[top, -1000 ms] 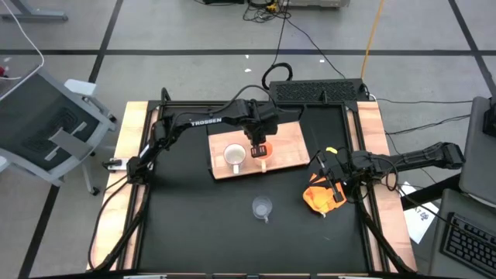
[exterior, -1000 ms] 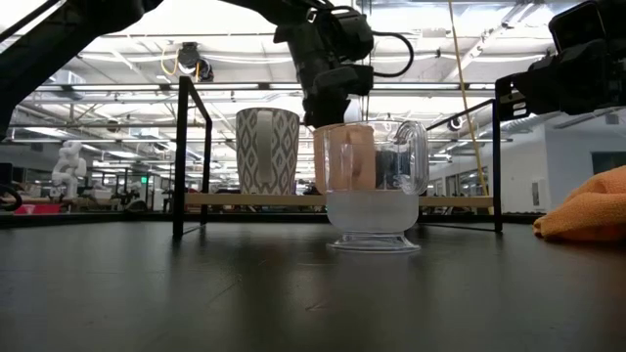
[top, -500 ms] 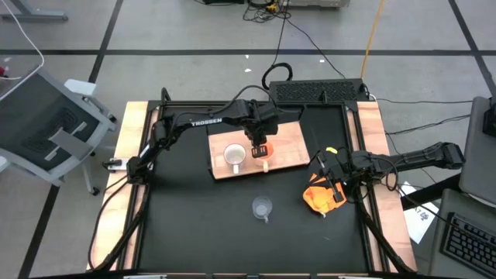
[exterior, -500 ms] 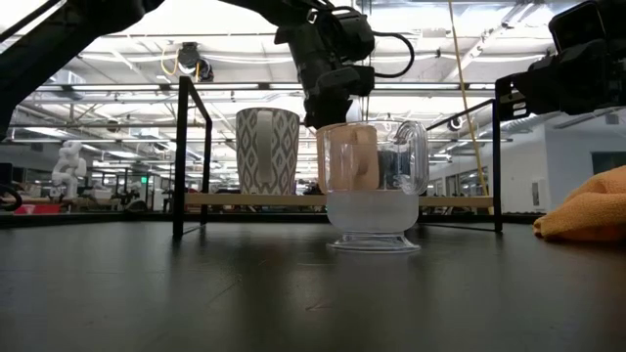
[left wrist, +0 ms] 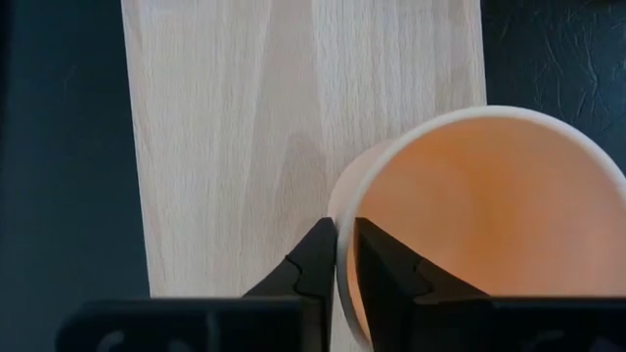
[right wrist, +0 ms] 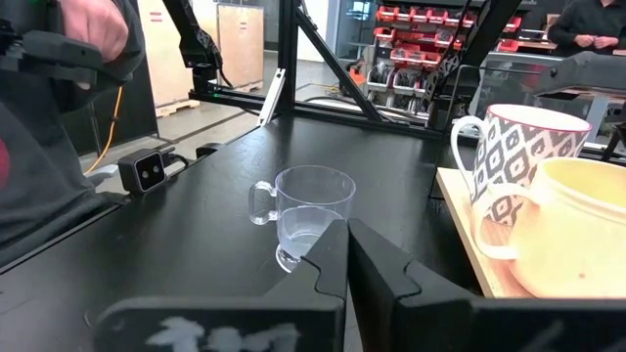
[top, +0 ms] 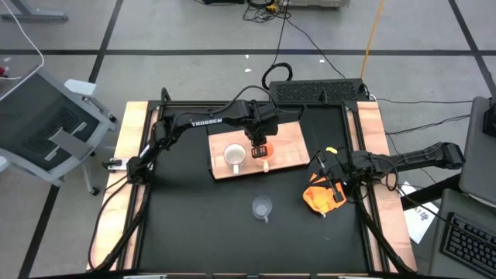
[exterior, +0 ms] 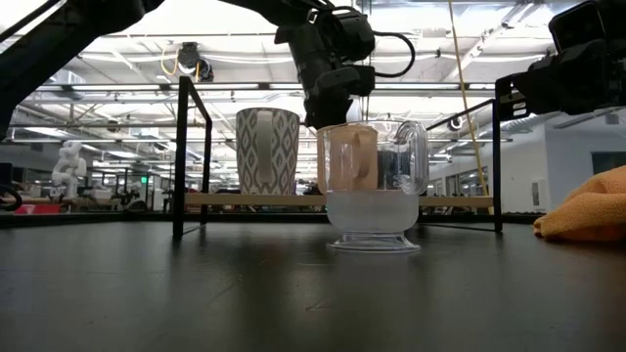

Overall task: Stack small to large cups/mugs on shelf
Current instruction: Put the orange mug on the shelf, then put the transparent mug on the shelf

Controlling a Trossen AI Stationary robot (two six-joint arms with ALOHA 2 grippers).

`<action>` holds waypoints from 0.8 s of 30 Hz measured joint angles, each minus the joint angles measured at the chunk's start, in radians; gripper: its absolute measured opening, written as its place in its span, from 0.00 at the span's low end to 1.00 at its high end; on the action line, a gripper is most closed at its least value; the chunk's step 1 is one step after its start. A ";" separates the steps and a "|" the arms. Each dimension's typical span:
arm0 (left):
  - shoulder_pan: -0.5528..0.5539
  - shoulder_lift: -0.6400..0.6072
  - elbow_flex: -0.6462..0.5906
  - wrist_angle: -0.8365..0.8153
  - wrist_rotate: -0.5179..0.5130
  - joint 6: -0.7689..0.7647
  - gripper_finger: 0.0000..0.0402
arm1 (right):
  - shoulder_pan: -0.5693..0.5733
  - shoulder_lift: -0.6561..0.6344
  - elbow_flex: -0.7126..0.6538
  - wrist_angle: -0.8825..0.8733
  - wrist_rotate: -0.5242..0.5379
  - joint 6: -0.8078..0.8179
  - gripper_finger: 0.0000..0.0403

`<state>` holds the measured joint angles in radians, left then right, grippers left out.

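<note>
Yellow-orange mug (left wrist: 479,225) sits upright on the wooden board (top: 283,147), beside the white patterned mug (top: 234,157) (also on the board). Left gripper (left wrist: 344,256) is over the mug's rim, one finger outside the wall and one inside, a thin gap showing; whether they clamp it I cannot tell. Clear glass cup (top: 263,208) stands on the black tabletop (top: 194,225), apart from the board. Right gripper (right wrist: 349,256) hangs by the orange cloth (top: 322,198), fingers together.

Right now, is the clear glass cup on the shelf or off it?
Off: the clear glass cup stands upright on the black tabletop, apart from the shelf.
</note>
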<state>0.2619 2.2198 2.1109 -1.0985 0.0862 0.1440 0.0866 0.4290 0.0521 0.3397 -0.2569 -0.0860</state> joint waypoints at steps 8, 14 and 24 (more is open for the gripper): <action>-0.011 0.000 0.000 0.000 0.001 0.015 0.12 | 0.000 0.000 0.000 0.000 0.000 0.000 0.00; -0.015 0.000 0.002 -0.001 0.002 0.031 0.16 | 0.000 0.000 0.000 0.000 0.000 0.002 0.00; -0.007 0.000 0.031 -0.013 -0.013 0.027 0.48 | 0.000 -0.001 0.000 0.000 0.000 0.018 0.00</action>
<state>0.2550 2.2196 2.1424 -1.1113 0.0728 0.1711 0.0868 0.4282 0.0521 0.3397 -0.2573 -0.0681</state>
